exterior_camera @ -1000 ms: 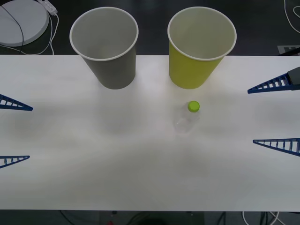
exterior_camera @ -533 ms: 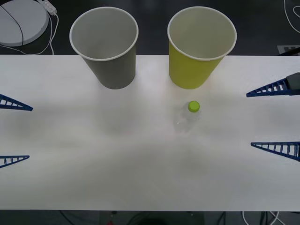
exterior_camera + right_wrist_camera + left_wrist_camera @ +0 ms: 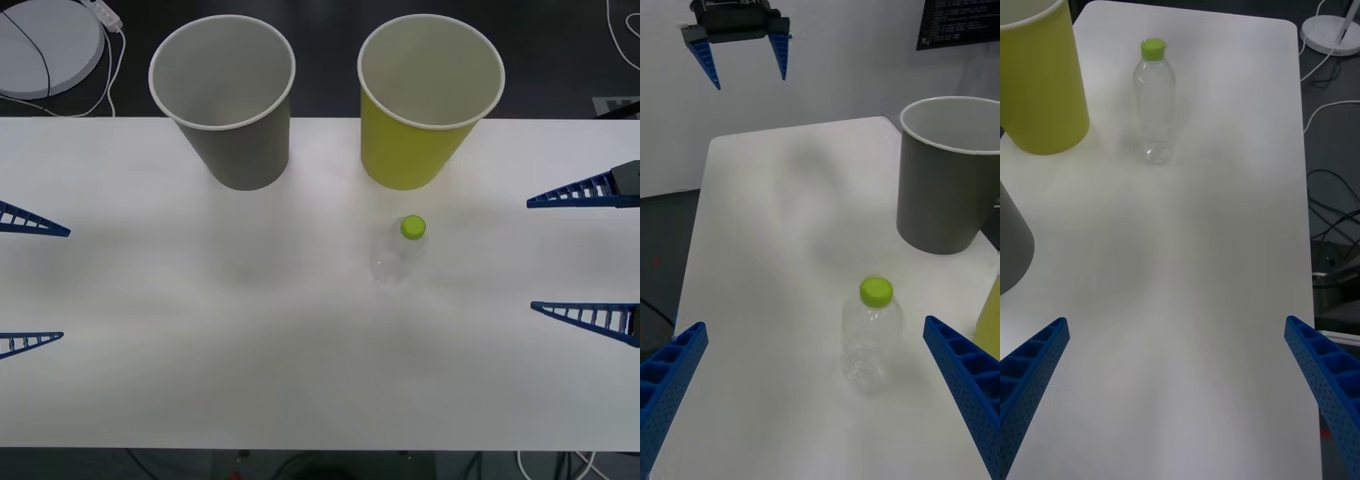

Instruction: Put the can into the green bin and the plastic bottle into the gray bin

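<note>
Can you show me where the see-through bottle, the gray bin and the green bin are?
plastic bottle (image 3: 400, 258): front view, on its clear body.
gray bin (image 3: 243, 150): front view, on its gray outer wall.
green bin (image 3: 405, 152): front view, on its yellow-green outer wall.

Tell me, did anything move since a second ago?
Only a little. The right gripper, open at the table's right edge, moved slightly: the lower finger slid toward the robot and a bit inward. Nothing was grabbed or let go. The plastic bottle, the green bin, the gray bin and the open left gripper stayed put.
</note>
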You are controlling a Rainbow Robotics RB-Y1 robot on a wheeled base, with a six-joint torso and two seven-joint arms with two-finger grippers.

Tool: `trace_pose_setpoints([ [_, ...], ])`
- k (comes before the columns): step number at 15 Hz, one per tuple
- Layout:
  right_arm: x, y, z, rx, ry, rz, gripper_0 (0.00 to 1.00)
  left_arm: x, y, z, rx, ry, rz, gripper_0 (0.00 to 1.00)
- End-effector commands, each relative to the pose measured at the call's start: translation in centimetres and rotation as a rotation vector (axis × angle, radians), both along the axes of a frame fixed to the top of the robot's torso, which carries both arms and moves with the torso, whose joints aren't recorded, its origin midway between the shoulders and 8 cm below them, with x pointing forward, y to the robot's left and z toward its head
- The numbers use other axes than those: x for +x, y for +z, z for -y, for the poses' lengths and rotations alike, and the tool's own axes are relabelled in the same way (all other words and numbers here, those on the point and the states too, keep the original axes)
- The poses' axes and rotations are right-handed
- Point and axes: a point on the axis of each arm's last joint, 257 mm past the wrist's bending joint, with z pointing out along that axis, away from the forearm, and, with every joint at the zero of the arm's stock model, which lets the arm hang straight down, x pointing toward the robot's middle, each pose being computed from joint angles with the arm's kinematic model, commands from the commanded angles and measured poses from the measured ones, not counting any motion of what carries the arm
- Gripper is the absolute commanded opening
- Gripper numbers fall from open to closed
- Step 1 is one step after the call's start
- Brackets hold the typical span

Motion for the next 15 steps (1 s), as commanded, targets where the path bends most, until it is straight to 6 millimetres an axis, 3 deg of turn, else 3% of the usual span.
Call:
trace_pose_setpoints([
  [1,0.6,-1.1,0.7,0.003,-0.042,0.005,1.00,0.0,0.0,0.0,0.000,0.000,0.000,1.00],
  [10,2.7,-5.2,2.7,-0.002,-0.212,0.043,1.00,0.0,0.0,0.0,0.000,0.000,0.000,1.00],
  [15,3.0,-7.6,1.4,0.054,-0.263,-0.010,1.00,0.0,0.0,0.0,0.000,0.000,0.000,1.00],
])
